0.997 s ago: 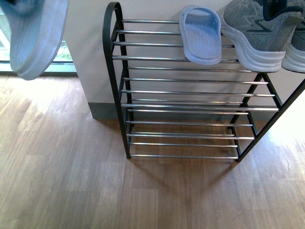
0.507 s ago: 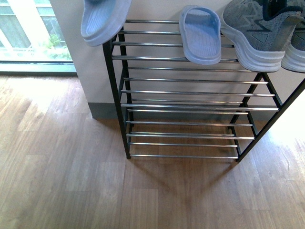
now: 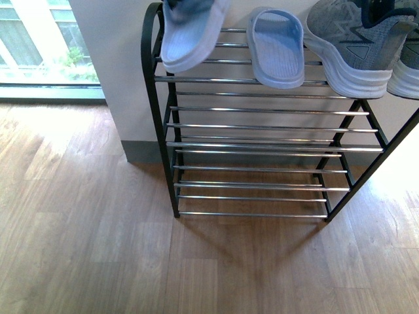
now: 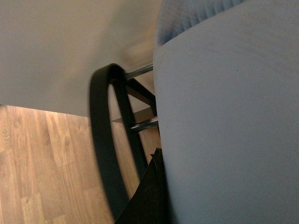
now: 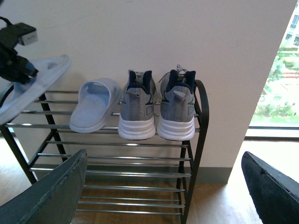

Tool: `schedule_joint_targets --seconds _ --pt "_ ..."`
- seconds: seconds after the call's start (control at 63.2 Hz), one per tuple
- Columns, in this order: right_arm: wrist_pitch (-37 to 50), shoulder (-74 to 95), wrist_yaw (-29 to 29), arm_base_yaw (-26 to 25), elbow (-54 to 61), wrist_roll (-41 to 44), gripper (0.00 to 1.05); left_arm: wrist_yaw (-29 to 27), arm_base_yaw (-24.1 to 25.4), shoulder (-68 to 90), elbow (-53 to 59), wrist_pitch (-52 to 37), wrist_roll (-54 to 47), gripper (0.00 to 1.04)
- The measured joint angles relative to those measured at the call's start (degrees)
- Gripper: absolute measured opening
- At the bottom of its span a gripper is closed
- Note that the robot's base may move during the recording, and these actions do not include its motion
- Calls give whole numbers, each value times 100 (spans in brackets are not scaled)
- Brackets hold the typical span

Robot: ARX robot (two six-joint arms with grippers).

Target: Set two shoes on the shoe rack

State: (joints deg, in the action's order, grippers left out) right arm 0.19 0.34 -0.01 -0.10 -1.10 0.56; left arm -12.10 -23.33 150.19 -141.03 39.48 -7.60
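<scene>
Two grey sneakers (image 5: 138, 109) (image 5: 177, 107) with white soles stand side by side at the right end of the top tier of the shoe rack (image 3: 262, 140). In the front view one sneaker (image 3: 353, 46) shows fully, the other (image 3: 407, 75) only at the picture's edge. My left gripper (image 5: 17, 69) is shut on a light blue slipper (image 3: 190, 33), which hangs tilted over the rack's left end, footbed towards the front view. That sole (image 4: 224, 130) fills the left wrist view. My right gripper (image 5: 163, 196) is open and empty, in front of the rack.
A second light blue slipper (image 3: 278, 49) lies on the top tier between the held slipper and the sneakers. The rack's lower tiers are bare. The rack's black arched side frame (image 4: 103, 140) is close beside the held slipper. A white wall stands behind, wood floor (image 3: 98, 248) in front.
My left gripper has carried the light blue slipper rightward from the far left of the front view to above the rack's left end. The shoes on the rack have not moved.
</scene>
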Motion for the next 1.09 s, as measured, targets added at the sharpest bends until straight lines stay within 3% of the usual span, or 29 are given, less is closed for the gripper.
schedule_joint_targets --seconds 0.364,0.665,0.76,0.95,1.013,1.061,1.092 --pt "0 0 0 0 0 2 96 -431 -61 1158 -2068 964 125 2" --pt "0 0 2 -2 0 0 96 -372 -48 1086 -1609 734 122 2" --pt "0 0 0 0 0 0 96 -374 -50 1064 -1458 645 125 13" --pt "0 0 0 0 0 0 96 -358 -50 1038 -1473 691 125 45" --pt "0 0 2 0 0 0 96 -240 -50 1045 -1663 879 127 58" --pt "0 0 0 -2 0 0 96 -225 -50 1071 -1770 957 127 59" --pt "0 0 2 0 0 0 96 -208 -50 1110 -1978 1060 129 67"
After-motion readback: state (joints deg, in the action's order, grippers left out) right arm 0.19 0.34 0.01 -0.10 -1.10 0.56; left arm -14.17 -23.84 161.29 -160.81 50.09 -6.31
